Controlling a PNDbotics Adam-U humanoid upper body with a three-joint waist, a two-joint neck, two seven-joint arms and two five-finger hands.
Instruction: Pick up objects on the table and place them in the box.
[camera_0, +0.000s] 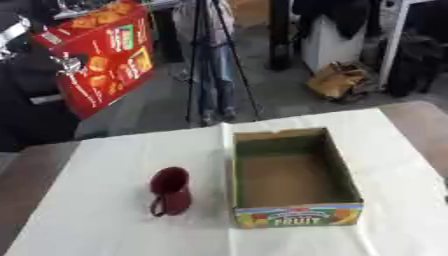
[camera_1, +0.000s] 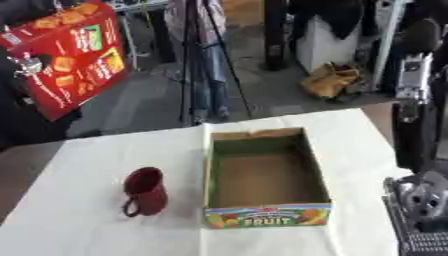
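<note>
Clutching a red carton (camera_0: 107, 52) aloft, left hand (camera_0: 66, 64), fingers (camera_0: 61, 60) pinching its left edge; right hand (camera_1: 427, 197) unreadable, low right.

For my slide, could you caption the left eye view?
Dark red mug stands left of the empty fruit box.

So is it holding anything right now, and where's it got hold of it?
Yes: the left hand holds the red box up in the air, by its left edge.

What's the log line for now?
left hand: holds red carton up | mug: upright, left of fruit box | fruit box: empty | right hand: lower right
</note>
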